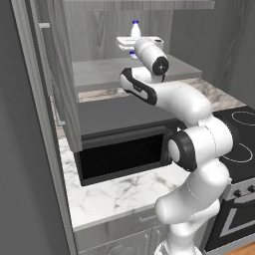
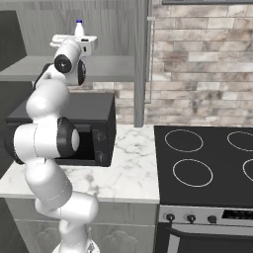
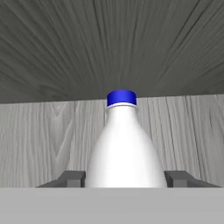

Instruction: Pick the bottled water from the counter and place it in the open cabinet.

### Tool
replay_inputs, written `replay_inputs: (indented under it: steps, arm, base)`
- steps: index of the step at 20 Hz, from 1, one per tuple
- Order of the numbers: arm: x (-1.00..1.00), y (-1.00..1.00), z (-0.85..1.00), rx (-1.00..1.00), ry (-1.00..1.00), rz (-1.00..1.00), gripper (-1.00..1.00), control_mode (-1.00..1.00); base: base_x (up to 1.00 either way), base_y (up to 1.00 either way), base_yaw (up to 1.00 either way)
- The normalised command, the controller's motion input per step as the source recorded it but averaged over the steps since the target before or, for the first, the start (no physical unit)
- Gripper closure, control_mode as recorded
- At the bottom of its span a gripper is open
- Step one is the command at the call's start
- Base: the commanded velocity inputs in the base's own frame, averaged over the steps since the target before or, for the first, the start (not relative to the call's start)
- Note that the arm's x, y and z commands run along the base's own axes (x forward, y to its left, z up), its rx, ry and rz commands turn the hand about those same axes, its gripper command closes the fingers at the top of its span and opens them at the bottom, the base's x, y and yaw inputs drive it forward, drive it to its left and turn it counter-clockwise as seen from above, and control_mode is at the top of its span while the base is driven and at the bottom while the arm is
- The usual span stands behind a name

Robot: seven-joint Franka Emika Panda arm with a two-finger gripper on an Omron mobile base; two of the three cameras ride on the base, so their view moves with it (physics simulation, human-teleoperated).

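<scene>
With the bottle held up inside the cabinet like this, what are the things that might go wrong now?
1. The gripper is shut on the bottled water, which seems to hang above the shelf of the open cabinet. Released from here, it may drop and tip over.
2. Its blue cap is near the cabinet's back wall; pushing further in may knock it.
3. The black microwave sits right below the arm; lowering may bump it.

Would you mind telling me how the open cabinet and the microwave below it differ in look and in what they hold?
The open cabinet is grey wood-grain; the microwave is black. The cabinet's interior shows a flat grey shelf, with the bottled water upright inside it, gripped by the gripper; the microwave's front is dark and shows nothing inside. The cabinet sits higher; the microwave rests on the marble worktop. Both are box-shaped.
</scene>
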Motion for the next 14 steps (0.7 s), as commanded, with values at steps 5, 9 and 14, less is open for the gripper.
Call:
replay_inputs:
  steps: [5,9,14]
  arm:
    - [0.0,0.0,0.0,0.0,-0.12,0.0,1.0,-1.0]
    - [0.0,0.0,0.0,0.0,-0.11,0.0,1.0,-1.0]
    - [0.0,0.0,-0.1,0.0,-0.02,0.0,1.0,-1.0]
  base:
    - [0.0,0.0,0.0]
    - [0.0,0.0,0.0]
    - [0.0,0.0,0.0]
